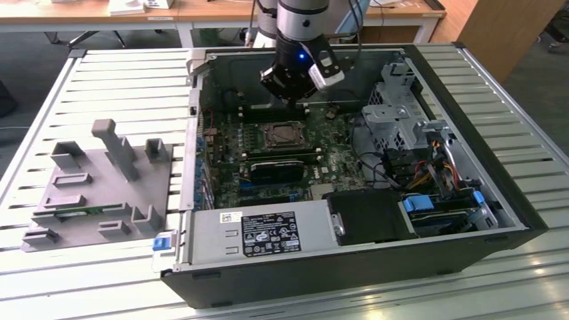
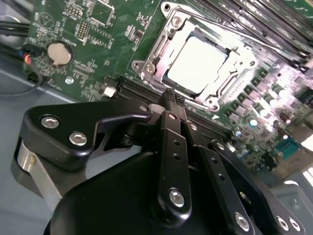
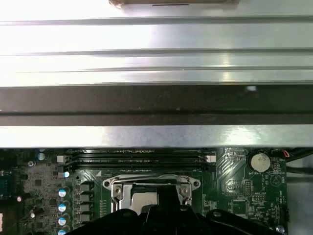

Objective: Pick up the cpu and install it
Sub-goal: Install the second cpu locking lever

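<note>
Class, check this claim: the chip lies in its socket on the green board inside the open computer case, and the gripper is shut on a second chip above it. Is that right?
Not quite. The gripper holds nothing: in the second wrist view its fingers are closed together, empty. The rest holds: the chip lies in its socket on the green board, inside the open computer case.

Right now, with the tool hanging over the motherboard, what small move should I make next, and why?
Probably a short straight lift away from the board. In the second wrist view the chip already lies flat inside the metal socket frame, and the tool is shut with nothing between its fingertips, just beside the socket. Nothing seems left to carry, so backing off looks safest.
</note>
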Motion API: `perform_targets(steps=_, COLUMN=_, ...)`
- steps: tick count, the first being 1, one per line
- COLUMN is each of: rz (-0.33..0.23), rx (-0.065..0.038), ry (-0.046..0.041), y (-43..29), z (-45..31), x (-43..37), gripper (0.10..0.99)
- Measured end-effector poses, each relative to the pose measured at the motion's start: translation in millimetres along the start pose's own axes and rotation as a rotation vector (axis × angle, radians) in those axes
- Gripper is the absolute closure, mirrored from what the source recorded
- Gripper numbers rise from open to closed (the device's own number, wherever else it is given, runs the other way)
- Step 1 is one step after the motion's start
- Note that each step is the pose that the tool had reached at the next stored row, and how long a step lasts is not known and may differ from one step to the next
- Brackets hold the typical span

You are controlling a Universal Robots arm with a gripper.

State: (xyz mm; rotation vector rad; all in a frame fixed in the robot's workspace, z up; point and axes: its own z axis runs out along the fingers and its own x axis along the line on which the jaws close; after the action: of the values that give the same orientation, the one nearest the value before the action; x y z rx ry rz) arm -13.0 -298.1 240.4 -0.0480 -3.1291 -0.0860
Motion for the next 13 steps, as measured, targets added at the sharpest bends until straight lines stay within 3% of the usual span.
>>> perform_targets(steps=2, rz=0.0, rx=-0.002, ry=-0.0001, y=-0.2, z=-3.8, x=0.0, gripper=0.98)
perform_targets(steps=11, rz=0.0, rx=-0.005, ry=0.0001, y=-13.8, z=-4.1, x=-0.4, gripper=0.98)
perform_targets(steps=13, rz=0.0, rx=-0.005, ry=0.0, y=-19.8, z=-4.0, x=-0.6, gripper=0.98)
